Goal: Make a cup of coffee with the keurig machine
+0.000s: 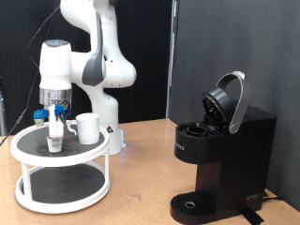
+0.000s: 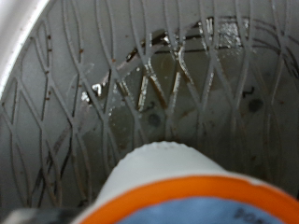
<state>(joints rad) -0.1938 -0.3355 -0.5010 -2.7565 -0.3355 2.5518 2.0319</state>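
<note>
Gripper (image 1: pixel 57 120) hangs over top shelf of round white 2-tier rack (image 1: pixel 60 169) at exterior view's left, fingers open around small white pod (image 1: pixel 56 137). Cup (image 1: pixel 87 127), smooth white ceramic, stands on same shelf just beside gripper. Keurig machine (image 1: pixel 221 159), boxy black, lid raised, sits well apart at right on wooden table (image 1: pixel 141 192). Wrist view alone shows dark mesh shelf surface (image 2: pixel 168 84) and pod's white-orange rim (image 2: pixel 177 182), blurred.

Arm upright, wrist pointing straight down; gripper (image 1: pixel 57 120) low, fingers vertical.
</note>
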